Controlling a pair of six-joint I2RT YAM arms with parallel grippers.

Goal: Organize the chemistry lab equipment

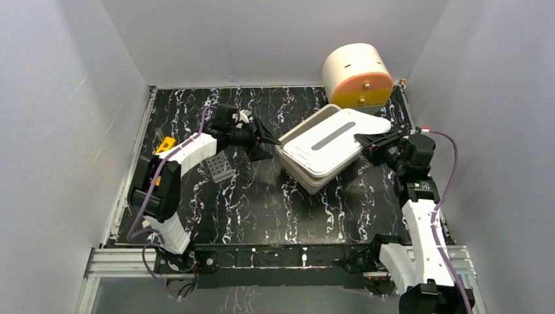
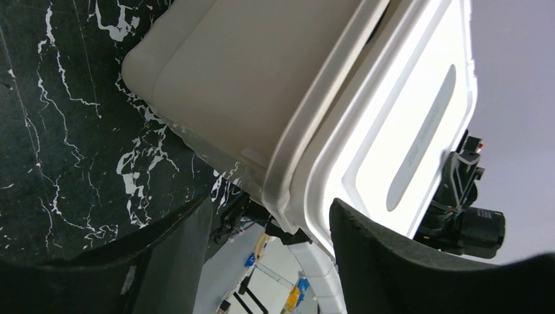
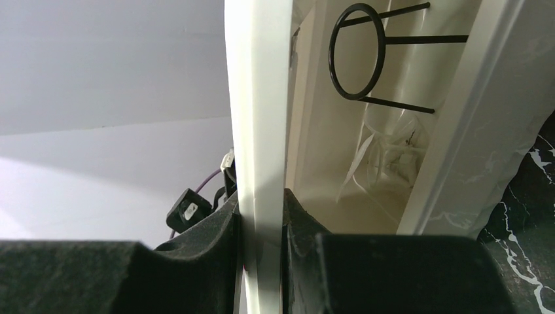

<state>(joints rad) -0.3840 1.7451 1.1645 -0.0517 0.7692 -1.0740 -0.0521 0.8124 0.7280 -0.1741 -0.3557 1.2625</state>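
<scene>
Item: black wire loop (image 3: pixel 357 52), inside the white box (image 2: pixel 216 72), under its tilted lid (image 1: pixel 334 140).
Right gripper (image 3: pixel 262 242): clamped on the lid's rim.
Left gripper (image 2: pixel 268 255): jaws apart, empty, at the box's left corner.
Grey tube rack (image 1: pixel 220 167): outside, left of the box.
We judge the lid should be lowered onto the box and let go.

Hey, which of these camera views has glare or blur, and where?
Left wrist: white lid blown out by glare, left fingers soft. Right wrist: right fingers dark and blurry, black wire loop sharp. Top external: evenly lit, crisp.
</scene>
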